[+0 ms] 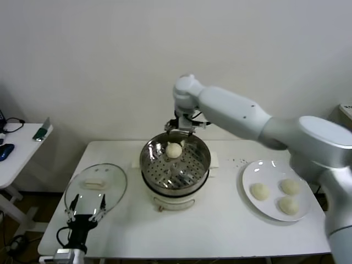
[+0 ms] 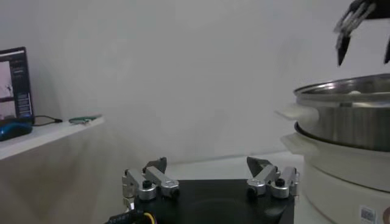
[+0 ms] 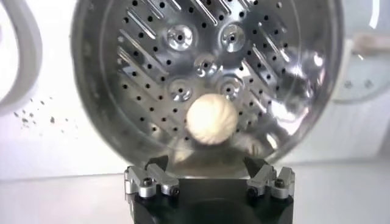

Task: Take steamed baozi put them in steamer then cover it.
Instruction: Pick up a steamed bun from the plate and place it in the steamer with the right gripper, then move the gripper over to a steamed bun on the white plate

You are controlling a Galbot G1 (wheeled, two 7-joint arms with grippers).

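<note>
One baozi [image 1: 174, 150] sits inside the steamer [image 1: 202, 165], near the back wall. The right gripper [image 1: 181, 132] hangs just above it, wide open and holding nothing. Three more baozi [image 1: 260, 191] wait on a white plate [image 1: 250, 174] at the right of the tabletop [image 1: 220, 231]. The cover [image 1: 96, 184] lies flat on the left. The left gripper [image 1: 87, 212] is beside it, open and empty.

we see one pale baozi [image 1: 174, 150] on the perforated floor of the open steel steamer [image 1: 202, 168], near its far wall; three more buns [image 1: 279, 195] on the right; glass cover [image 1: 113, 190] flat on the left, handle up
</note>
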